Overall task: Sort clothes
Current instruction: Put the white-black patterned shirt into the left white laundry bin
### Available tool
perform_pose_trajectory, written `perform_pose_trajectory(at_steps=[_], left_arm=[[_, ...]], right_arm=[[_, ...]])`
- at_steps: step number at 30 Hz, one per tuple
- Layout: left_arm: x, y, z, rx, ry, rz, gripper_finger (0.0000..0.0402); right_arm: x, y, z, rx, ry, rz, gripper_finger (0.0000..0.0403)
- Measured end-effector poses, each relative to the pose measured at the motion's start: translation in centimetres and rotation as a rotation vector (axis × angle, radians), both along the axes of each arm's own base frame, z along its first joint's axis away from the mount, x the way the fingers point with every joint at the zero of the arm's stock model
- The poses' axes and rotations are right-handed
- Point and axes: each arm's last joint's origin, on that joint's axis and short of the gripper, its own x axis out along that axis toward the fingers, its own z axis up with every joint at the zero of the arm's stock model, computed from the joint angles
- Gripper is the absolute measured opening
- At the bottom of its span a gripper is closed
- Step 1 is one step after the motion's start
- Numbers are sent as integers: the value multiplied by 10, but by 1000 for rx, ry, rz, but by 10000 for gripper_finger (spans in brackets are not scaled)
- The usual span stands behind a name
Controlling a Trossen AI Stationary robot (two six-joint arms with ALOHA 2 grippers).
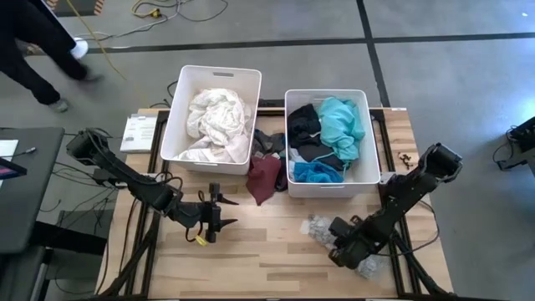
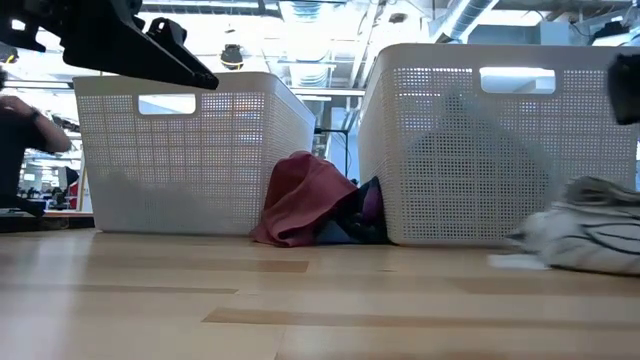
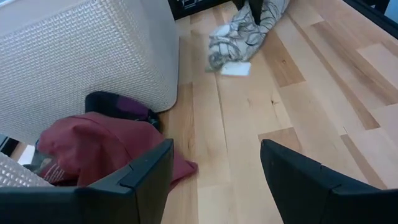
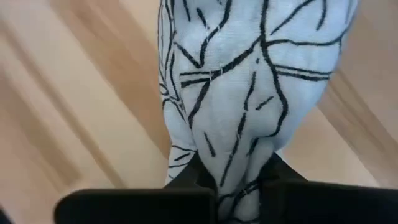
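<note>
Right gripper (image 1: 344,248): low over the front right of the light wooden table (image 1: 276,259), fingers pinched on the white garment with thin black lines (image 4: 236,93), which trails onto the boards.
Left gripper (image 1: 219,219): front left of the table, fingers spread wide, holding nothing.
Maroon soft garment (image 1: 264,177): on the table between the 2 bins, beside dark cloth.
Left white perforated plastic bin (image 1: 171,125): holds crumpled white and cream clothes (image 1: 217,121).
Right white perforated plastic bin (image 1: 370,142): holds teal, blue and black clothes (image 1: 330,134).
</note>
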Motion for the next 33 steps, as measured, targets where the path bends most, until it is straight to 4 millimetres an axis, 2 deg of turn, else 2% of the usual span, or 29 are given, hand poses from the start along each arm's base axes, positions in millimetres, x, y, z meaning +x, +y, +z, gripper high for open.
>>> perform_pose_trajectory(at_steps=[11, 18, 27, 33], left_arm=[[2, -1, 4, -14, -38, -6, 233], [4, -4, 9, -42, -79, -88, 233], [6, -6, 19, -5, -169, -123, 233], [7, -12, 34, 112, -309, -183, 241]], right_arm=[[48, -11, 12, -38, -348, 180, 34], [74, -22, 26, -109, -559, 276, 34], [96, -29, 50, -218, -835, 391, 35], [102, -36, 56, -245, -892, 416, 35]])
